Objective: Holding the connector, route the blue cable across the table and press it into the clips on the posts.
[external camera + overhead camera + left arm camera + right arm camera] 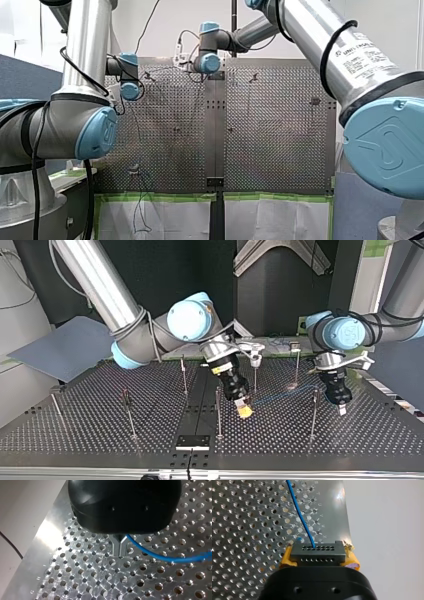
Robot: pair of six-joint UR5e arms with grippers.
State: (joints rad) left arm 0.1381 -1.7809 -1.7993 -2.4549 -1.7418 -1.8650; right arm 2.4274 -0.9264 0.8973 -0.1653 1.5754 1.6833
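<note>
My right gripper (318, 557) has its yellow pads (286, 558) shut on a dark grey connector (317, 553). The blue cable (299, 512) leaves the connector's face and runs away over the perforated table (242, 530). In the top view this gripper (243, 410) hangs low near the table's middle, and the blue cable (285, 394) stretches from it toward my left gripper (341, 407) at the view's right. My left gripper (119, 548) has thin metal fingers pressed together just above the table. The blue cable (160, 557) comes out at their base and trails off to one side.
Several thin upright posts stand on the table in the top view, among them one (218, 412) beside my right gripper, one (313, 415) beside my left gripper, and one (129, 412) further left. A black plate (192, 442) sits at the near edge.
</note>
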